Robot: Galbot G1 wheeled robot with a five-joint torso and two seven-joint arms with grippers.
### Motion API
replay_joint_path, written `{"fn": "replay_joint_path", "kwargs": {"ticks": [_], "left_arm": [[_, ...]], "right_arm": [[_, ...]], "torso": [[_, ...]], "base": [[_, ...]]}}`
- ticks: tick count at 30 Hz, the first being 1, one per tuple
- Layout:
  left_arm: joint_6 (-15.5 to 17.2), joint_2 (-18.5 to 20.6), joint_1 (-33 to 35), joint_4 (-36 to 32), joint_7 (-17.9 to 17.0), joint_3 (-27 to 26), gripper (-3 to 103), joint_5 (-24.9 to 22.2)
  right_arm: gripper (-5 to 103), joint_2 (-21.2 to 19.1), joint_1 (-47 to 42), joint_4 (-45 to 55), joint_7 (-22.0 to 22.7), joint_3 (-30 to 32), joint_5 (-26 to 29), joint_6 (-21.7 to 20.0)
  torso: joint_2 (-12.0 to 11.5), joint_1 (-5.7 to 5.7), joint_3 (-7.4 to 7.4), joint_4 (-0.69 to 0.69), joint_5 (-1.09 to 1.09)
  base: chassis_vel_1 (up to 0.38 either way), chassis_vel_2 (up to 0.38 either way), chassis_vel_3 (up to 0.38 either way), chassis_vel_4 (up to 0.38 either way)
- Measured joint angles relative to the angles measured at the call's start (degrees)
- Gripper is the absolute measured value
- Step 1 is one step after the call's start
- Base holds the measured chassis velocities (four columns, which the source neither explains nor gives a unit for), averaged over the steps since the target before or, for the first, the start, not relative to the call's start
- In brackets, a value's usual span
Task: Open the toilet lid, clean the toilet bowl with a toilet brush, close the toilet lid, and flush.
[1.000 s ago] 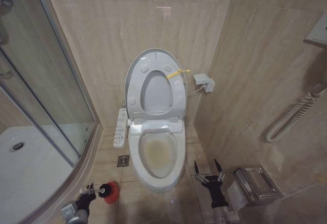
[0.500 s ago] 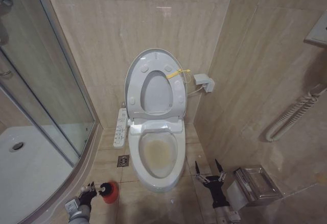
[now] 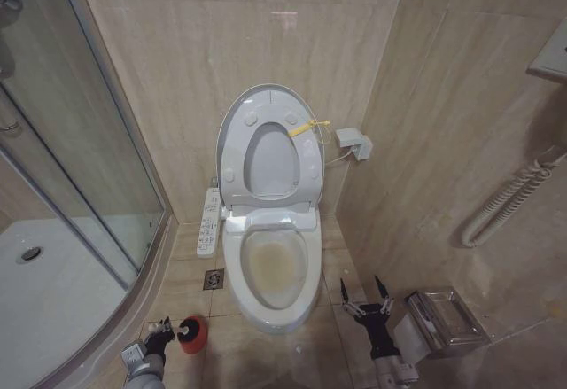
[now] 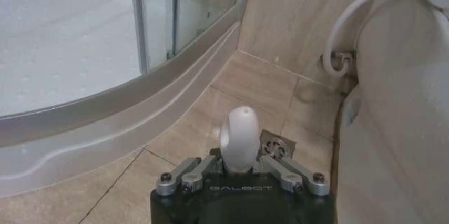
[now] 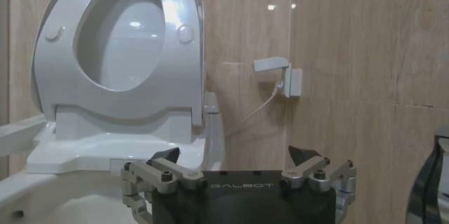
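The toilet lid (image 3: 266, 145) stands straight up against the wall, at 12 o'clock from the stained toilet bowl (image 3: 273, 269). At about 8 o'clock from the bowl, the left gripper (image 3: 165, 329) is squeezed around the white handle of the toilet brush (image 3: 190, 334), which sits in its red cup on the floor. At about 4 o'clock from the bowl, the right gripper (image 3: 363, 290) holds nothing, its fingers spread wide.

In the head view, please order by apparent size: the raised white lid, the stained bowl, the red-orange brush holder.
1. Glossy white oval plastic toilet lid.
2. White ceramic toilet bowl, nearly alike.
3. Round red-orange brush holder, clearly smallest.
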Motion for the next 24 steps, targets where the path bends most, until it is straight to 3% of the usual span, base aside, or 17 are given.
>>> {"fn": "replay_joint_path", "kwargs": {"ticks": [10, 11, 18, 19, 24], "left_arm": [[0.5, -0.2, -0.1, 0.2, -0.2, 0.0, 18, 0.2], [0.5, -0.2, 0.1, -0.2, -0.2, -0.1, 24, 0.2], [0.7, 0.1, 1.4, -2.9, -0.2, -0.7, 24, 0.4], [0.7, 0.3, 1.7, -3.6, -0.2, -0.9, 51, 0.5], [0.7, 0.6, 2.5, -5.4, -0.1, -1.3, 51, 0.5]], "right_arm": [[100, -0.2, 0.4, -0.3, 0.0, -0.2, 0.5, 0.0], [100, -0.2, 0.4, -0.3, 0.0, -0.2, 0.5, 0.0], [100, 0.1, 0.1, 0.1, -0.1, -0.3, 0.5, 0.0], [100, 0.3, -0.1, 0.3, -0.1, -0.3, 0.5, 0.0], [100, 0.5, -0.4, 0.7, -0.2, -0.3, 0.3, 0.0]], "torso": [[0.0, 0.0, -0.01, 0.0, 0.0], [0.0, 0.0, -0.01, 0.0, 0.0], [0.0, 0.0, -0.01, 0.0, 0.0], [0.0, 0.0, -0.01, 0.0, 0.0], [0.0, 0.0, -0.01, 0.0, 0.0]], "base": [[0.0, 0.0, 0.0, 0.0], [0.0, 0.0, 0.0, 0.0], [0.0, 0.0, 0.0, 0.0], [0.0, 0.0, 0.0, 0.0], [0.0, 0.0, 0.0, 0.0]]}}
